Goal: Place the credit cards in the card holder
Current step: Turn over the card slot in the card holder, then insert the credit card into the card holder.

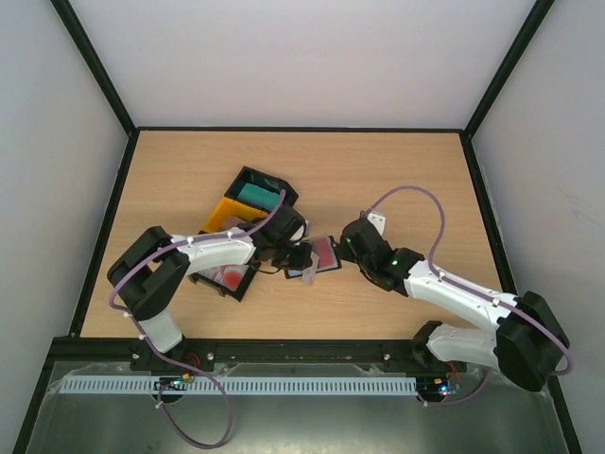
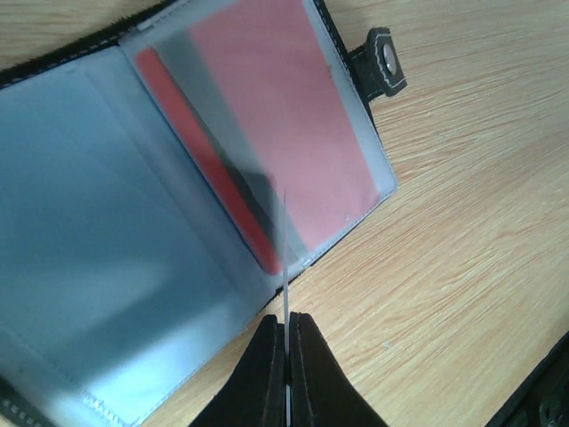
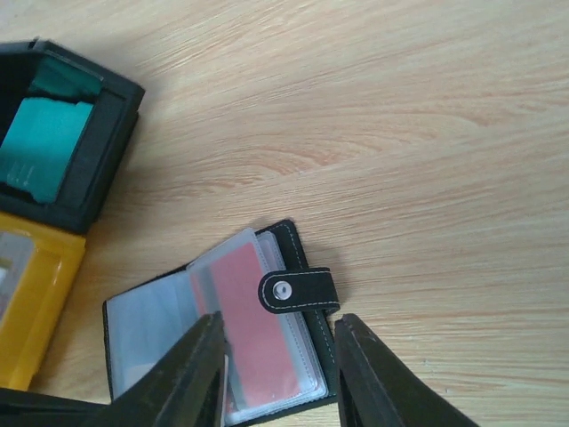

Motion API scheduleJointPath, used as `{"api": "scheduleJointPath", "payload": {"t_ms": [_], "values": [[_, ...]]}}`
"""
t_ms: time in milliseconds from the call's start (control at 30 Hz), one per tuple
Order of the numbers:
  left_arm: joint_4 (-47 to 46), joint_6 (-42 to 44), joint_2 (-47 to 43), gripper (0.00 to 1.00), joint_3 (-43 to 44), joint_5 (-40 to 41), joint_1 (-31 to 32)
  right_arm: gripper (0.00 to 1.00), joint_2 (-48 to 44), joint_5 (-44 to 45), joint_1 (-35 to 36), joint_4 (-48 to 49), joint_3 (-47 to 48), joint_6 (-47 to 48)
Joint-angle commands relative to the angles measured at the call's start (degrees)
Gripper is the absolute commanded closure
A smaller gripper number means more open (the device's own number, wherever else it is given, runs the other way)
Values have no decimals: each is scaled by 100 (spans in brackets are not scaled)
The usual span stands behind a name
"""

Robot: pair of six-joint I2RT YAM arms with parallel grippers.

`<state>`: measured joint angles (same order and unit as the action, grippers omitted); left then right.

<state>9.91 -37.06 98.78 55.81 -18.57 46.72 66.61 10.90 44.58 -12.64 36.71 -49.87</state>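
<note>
The black card holder (image 1: 319,255) lies open on the table between both arms. Its clear sleeves (image 2: 107,222) are spread out, and a red card (image 2: 293,124) sits inside one of them. My left gripper (image 2: 287,316) is shut on a thin credit card (image 2: 286,285), seen edge-on. The card's far end reaches the edge of the sleeve with the red card. My right gripper (image 3: 277,320) is open. Its fingers stand on either side of the holder's right half, just below the snap strap (image 3: 298,292).
A black tray (image 3: 107,133) with teal cards (image 3: 40,147) stands at the back left of the holder, with a yellow tray (image 3: 40,302) beside it. Another black tray holding red cards (image 1: 225,276) lies under my left arm.
</note>
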Motion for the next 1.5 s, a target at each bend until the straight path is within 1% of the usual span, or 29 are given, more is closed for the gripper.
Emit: {"api": "scheduleJointPath", "payload": {"t_ms": [0,167,233,300,400,467,600,700,833,900,1000,1200,1467], "values": [[-224,-526,-595,97,-210,530,-16,65,45,-388,-6,-57,-96,361],[-936,-1324,-1213,98,-830,832,-40,59,382,-1131,-235,272,-101,1048],[-1248,-1673,-1366,98,-1051,980,-42,55,468,-1459,-370,480,-197,1216],[-1502,-1964,-1426,97,-1189,1221,-40,54,705,-1699,-451,538,-185,1318],[-1946,-2365,-1324,97,-1321,1345,-49,54,1085,-1701,-476,470,-80,1473],[-2392,-2627,-1147,97,-1383,1334,-42,54,1292,-1477,-477,429,7,1393],[-2731,-2989,-829,98,-1350,1560,20,55,1562,-1383,-477,549,37,1373],[-2784,-3117,-701,98,-1352,1720,39,58,1718,-1381,-476,552,55,1394],[-2710,-3181,-549,98,-1384,1754,38,67,1870,-1311,-476,524,64,1438],[-2728,-3222,-493,98,-1424,1722,32,73,1936,-1292,-478,505,61,1446],[-2713,-3208,-424,98,-1447,1664,25,77,2008,-1279,-476,483,64,1431],[-2635,-3106,-327,97,-1433,1519,30,78,2079,-1291,-476,469,44,1403],[-2853,-3190,-107,98,-1537,1428,47,79,2133,-1342,-477,498,5,1369]]}}
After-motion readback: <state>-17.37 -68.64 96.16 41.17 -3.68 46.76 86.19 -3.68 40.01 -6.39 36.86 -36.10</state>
